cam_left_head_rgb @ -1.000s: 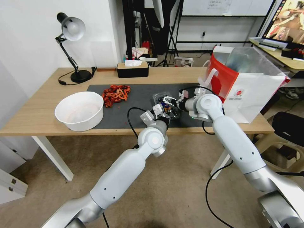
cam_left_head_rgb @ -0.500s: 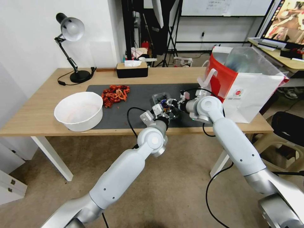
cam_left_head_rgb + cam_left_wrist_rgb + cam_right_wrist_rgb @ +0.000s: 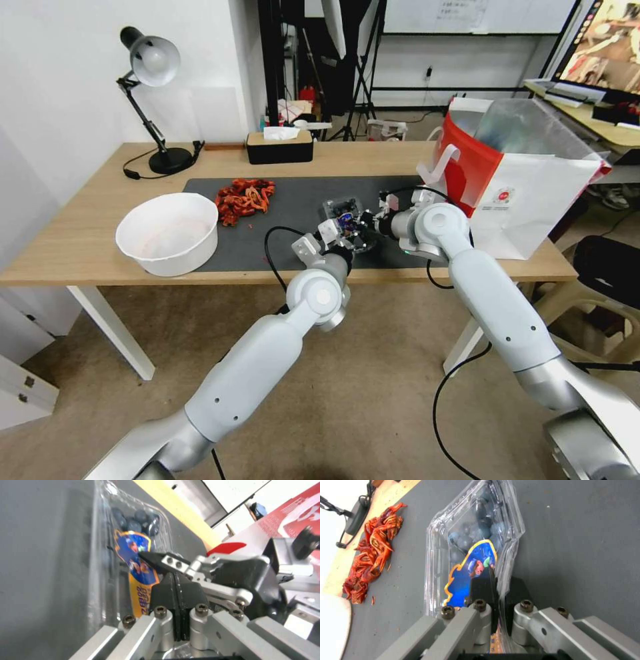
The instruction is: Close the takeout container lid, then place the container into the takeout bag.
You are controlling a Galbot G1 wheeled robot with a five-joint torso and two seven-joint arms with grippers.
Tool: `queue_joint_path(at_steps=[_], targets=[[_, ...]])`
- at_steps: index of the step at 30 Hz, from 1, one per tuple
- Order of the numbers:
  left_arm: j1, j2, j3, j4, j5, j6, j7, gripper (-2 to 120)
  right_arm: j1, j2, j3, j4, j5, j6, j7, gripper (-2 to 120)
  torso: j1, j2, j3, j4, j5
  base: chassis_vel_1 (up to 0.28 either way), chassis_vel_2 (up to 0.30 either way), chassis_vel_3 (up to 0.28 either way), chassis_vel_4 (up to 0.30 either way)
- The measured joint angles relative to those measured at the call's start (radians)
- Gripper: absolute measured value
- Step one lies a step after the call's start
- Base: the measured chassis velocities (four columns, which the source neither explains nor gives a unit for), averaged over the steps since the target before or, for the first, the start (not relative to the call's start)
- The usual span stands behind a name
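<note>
Berries fill the takeout container point(image 3: 343, 215) on the counter's point(image 3: 87, 233) dark mat point(image 3: 293, 200); right hand point(image 3: 498, 590) pinches its lid point(image 3: 470, 562) edge, left hand point(image 3: 175, 585) sits clenched, empty, beside it.

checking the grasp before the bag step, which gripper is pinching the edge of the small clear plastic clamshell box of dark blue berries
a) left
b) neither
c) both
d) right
d: in the right wrist view the right gripper has its black pads either side of the small clear plastic clamshell box's rim, while the left gripper is shut with nothing between its pads.
</note>
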Motion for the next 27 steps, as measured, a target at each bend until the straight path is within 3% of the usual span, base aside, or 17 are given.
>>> queue_joint_path(at_steps=[8,20,27], targets=[[0.037,0.057,-0.033,-0.058,-0.004,0.000,0.008,0,0.000,-0.002,0.005,-0.002,-0.002,0.000,-0.003,0,0.000,0.000,0.000,-0.0003,-0.0002,0.000,0.000,0.000,0.000],[0.185,0.157,-0.102,-0.237,0.044,0.004,0.047,0,-0.002,-0.006,0.010,-0.001,-0.005,-0.001,-0.018,0,0.000,0.000,0.000,-0.0005,-0.0001,0.000,0.000,0.000,0.000],[0.299,0.209,-0.163,-0.318,0.174,-0.003,0.082,0,0.005,0.001,0.008,-0.006,-0.007,-0.001,-0.026,0,0.000,0.000,0.000,-0.0008,-0.0002,0.000,0.000,0.000,0.000]])
